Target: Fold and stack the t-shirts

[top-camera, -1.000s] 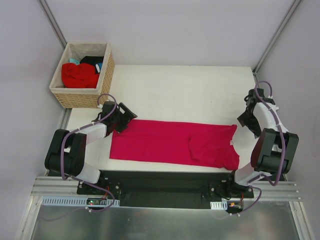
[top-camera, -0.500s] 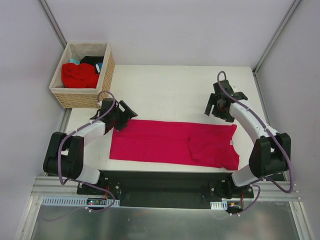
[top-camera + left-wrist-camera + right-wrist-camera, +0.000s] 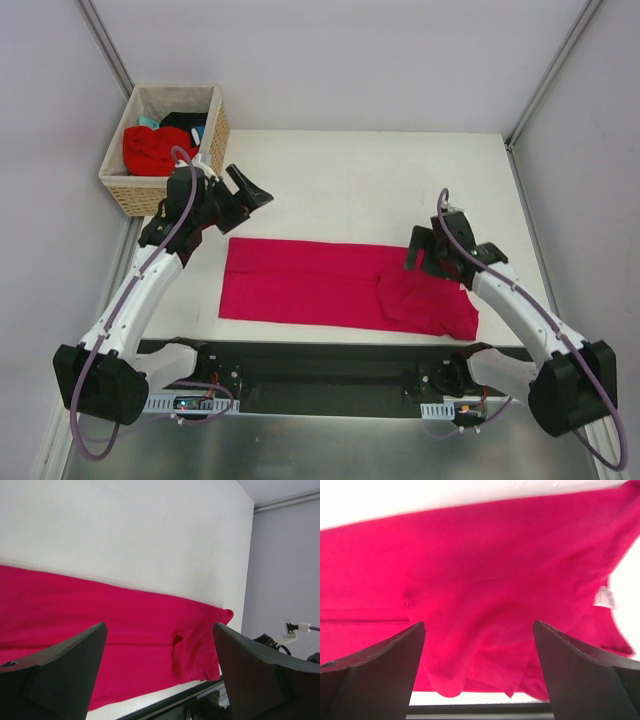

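Note:
A large crimson-pink t-shirt (image 3: 320, 282) lies flat on the white table as a long strip, with its bunched sleeve end (image 3: 430, 305) at the right. My left gripper (image 3: 254, 190) hangs open above the table, just behind the shirt's left end, and holds nothing. Its wrist view looks down along the shirt (image 3: 125, 620) between the wide-apart jaws of the left gripper (image 3: 159, 627). My right gripper (image 3: 420, 254) hovers open over the shirt's right end. The right wrist view shows the folds (image 3: 485, 630) and a small white neck label (image 3: 604, 597) under the right gripper (image 3: 479, 625).
A wicker basket (image 3: 128, 192) stands at the back left corner, close to my left arm. It holds a red t-shirt (image 3: 158, 150), a black one (image 3: 185, 122) and a bit of teal (image 3: 148, 123). White table (image 3: 370, 180) stretches behind the shirt. A black rail (image 3: 330, 365) runs along the front.
The left gripper has risen off the shirt's top left corner and moved back. The right arm has swung in from the far right to above the shirt's right end. The shirt lies unchanged.

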